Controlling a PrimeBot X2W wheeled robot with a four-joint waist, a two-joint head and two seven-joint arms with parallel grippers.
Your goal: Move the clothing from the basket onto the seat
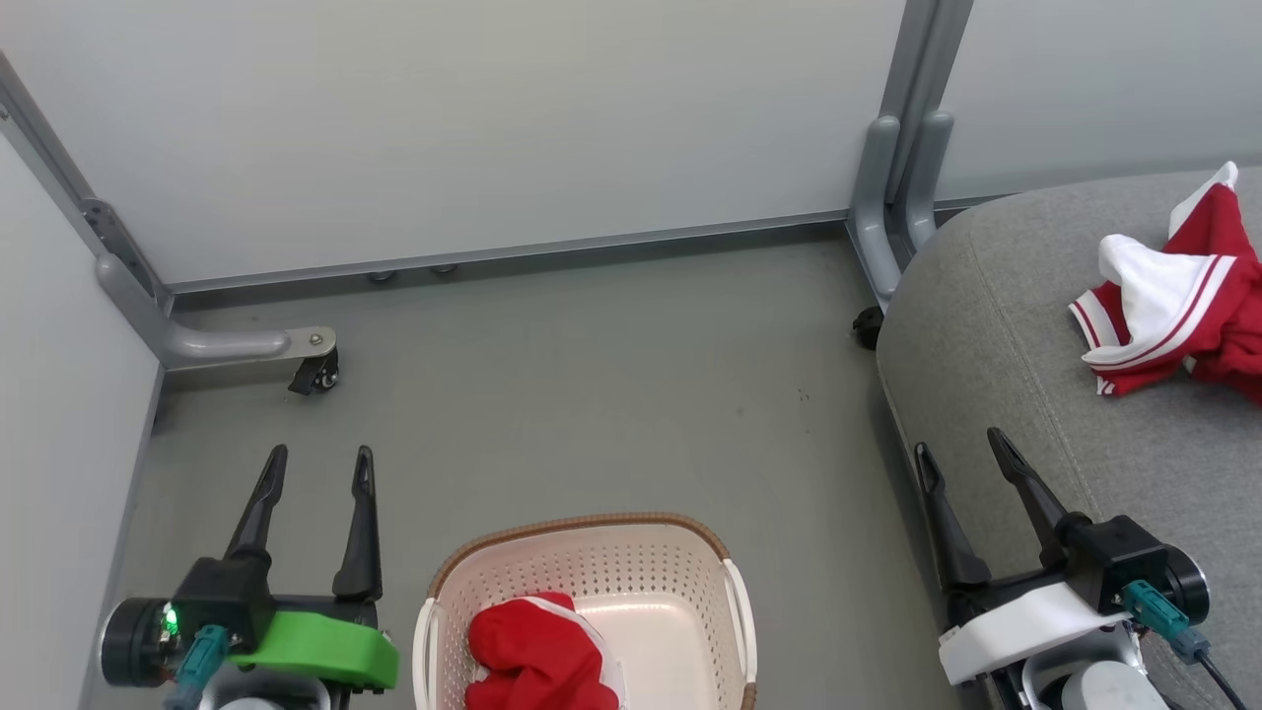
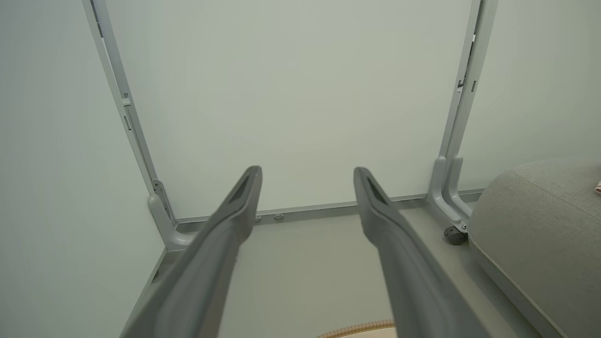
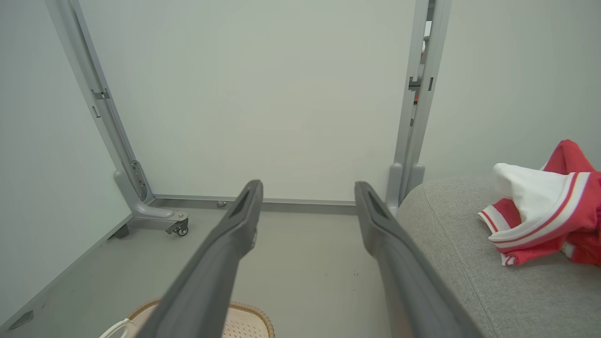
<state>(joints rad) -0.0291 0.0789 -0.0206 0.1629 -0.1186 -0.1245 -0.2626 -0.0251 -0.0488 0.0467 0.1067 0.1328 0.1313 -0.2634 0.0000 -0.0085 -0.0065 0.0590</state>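
Clothing (image 1: 537,656) lies in the basket (image 1: 592,567) between left gripper (image 1: 322,450) and right gripper (image 1: 956,441)

Basket (image 1: 592,567) on floor (image 1: 592,375), garment (image 1: 537,656) inside; seat (image 1: 986,325) to right (second garment (image 1: 1183,296) on it).

The right gripper (image 3: 307,185) is reaching up from the bottom edge, its two long dark fingers (image 3: 220,263) standing wide apart over the grey floor (image 3: 305,253). To the right, a large grey fabric-upholstered seat (image 3: 469,281) is bearing a crumpled bright red garment with white panels and striped trim (image 3: 544,220) — lying well in from the rounded corner. Low down, the brown woven-look rim of a cream perforated plastic basket (image 3: 249,321) is showing between the fingers. A small black caster (image 3: 181,230) is sitting under the grey metal frame (image 3: 141,206) beside the pale wall panels (image 3: 263,94).
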